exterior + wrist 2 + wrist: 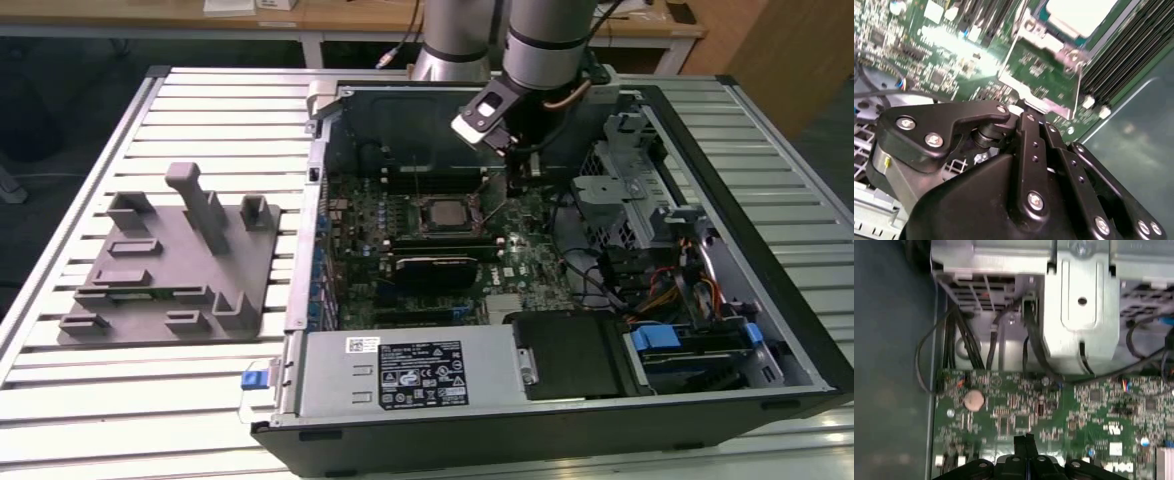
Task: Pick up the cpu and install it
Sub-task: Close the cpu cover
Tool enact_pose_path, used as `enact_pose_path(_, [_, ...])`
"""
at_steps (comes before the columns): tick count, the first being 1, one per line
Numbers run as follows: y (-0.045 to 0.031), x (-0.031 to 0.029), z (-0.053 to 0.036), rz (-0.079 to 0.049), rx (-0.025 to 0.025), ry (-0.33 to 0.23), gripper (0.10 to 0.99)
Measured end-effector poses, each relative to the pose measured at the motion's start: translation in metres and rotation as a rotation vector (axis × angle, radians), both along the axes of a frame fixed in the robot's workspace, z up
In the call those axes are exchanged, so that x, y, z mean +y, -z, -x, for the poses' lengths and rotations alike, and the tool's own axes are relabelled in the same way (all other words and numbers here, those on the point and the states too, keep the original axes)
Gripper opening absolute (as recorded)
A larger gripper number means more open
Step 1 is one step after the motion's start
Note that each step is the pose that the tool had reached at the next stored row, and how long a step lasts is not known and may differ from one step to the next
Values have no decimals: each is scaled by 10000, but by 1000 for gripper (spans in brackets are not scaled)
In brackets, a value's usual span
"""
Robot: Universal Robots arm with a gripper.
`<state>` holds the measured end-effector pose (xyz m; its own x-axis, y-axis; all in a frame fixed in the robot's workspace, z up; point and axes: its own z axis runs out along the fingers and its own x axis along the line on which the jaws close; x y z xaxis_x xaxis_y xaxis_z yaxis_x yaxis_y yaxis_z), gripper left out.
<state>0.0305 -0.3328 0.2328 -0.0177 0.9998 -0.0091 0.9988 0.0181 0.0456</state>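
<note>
The cpu point(1080, 14) shows as a pale silvery square lying flat in the black-framed socket point(447, 213) on the green motherboard. In the second wrist view the socket's metal retention frame point(1041, 75) lies between the cpu and my gripper. My gripper point(521, 178) hangs over the board just to the exterior view's right of the socket. Its black fingers point(1026, 442) are pressed together with nothing visible between them. In the second wrist view the gripper point(1026, 107) has its tips right by the edge of the metal frame; whether they touch it I cannot tell.
The open computer case point(747, 330) lies on a slatted metal table point(200, 110). A grey fixture point(174, 260) stands on the exterior view's left. A black heatsink block point(430, 270), a power supply point(400, 375), a drive cage point(627, 170) and loose cables point(654, 290) crowd the case.
</note>
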Motion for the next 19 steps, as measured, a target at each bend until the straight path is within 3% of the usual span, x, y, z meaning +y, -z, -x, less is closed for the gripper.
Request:
enact_pose_path(11, [7,0,409,-33,-7,0,106])
enact_pose_path(19, [23,0,522,-33,-7,0,106])
